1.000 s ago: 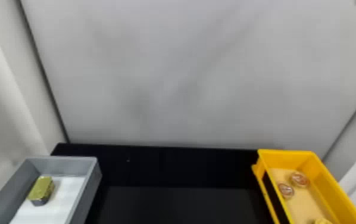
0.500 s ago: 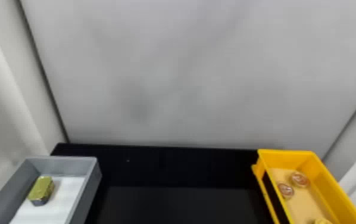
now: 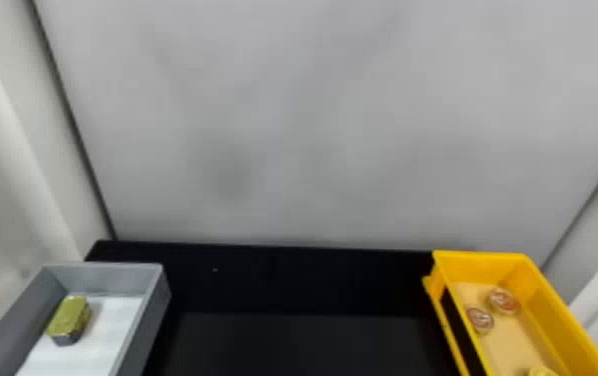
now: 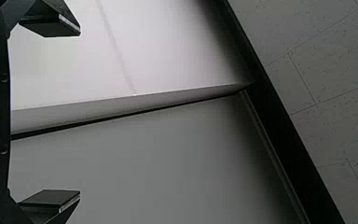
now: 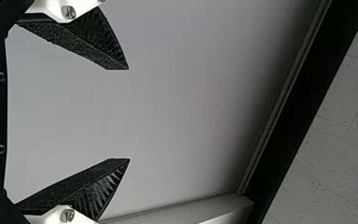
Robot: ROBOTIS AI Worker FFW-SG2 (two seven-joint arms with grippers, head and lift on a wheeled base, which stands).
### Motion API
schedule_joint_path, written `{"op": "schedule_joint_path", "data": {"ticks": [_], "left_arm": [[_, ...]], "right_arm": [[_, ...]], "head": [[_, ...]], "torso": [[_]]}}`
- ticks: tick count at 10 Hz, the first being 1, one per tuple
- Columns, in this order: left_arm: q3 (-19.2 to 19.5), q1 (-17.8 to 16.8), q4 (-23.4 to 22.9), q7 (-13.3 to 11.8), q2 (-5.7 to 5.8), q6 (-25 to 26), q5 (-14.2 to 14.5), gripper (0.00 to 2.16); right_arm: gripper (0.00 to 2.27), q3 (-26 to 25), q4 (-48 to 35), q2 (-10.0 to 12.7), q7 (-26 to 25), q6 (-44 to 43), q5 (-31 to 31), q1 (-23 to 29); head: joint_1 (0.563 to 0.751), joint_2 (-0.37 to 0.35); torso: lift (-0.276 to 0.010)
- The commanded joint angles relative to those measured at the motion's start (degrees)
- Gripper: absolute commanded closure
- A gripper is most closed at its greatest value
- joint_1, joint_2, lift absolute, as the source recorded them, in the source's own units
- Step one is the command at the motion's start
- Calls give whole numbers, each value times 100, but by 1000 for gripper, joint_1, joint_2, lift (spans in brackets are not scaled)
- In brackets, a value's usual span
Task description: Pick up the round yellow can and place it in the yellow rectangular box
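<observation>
Jaws, left gripper (image 4: 80, 113): set wide apart and empty, aimed at the pale wall panels (image 4: 144, 158), with ceiling tiles (image 4: 326, 70) farther along their line.
Jaws, right gripper (image 5: 129, 114): likewise widely spaced, with nothing held; wall and ceiling lie ahead of them.
Gold-topped can (image 3: 69, 320): in the grey box (image 3: 155, 312) on the left jaws' side, on a white liner (image 3: 105, 332); blocky and elongated rather than round.
Long axis: runs mainly away from the robot, its far end slanting rightward; left jaws would best close across it, from side to side.
Round yellow object (image 3: 541, 371): inside the yellow box (image 3: 555, 320), on the right jaws' side, cut by the lower border; whether this is the named can cannot be settled.
Two pink-topped round cans (image 3: 504, 301): in the same box, beyond the yellow object.
Table (image 3: 293, 345): black, between the two boxes.
Governing relation: if the gold-topped can is meant, the left arm is probably nearer, while its destination favours the right; the jaws would first need turning down from the wall.
Likely stage: before a grasp or after a release; undecided.
</observation>
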Motion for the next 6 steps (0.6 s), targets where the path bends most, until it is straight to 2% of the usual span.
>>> {"op": "schedule_joint_path", "data": {"ticks": [1, 6], "left_arm": [[-6, 7, 9, 7, -3, -83, -17, 61], [-68, -2, 18, -11, -12, -101, -97, 61]], "right_arm": [[71, 53, 1, 38, 34, -194, 223, -9], [65, 158, 10, 143, 175, -282, 320, -141]], "head": [[583, -78], [583, -78]], "torso": [[-9], [-9]]}}
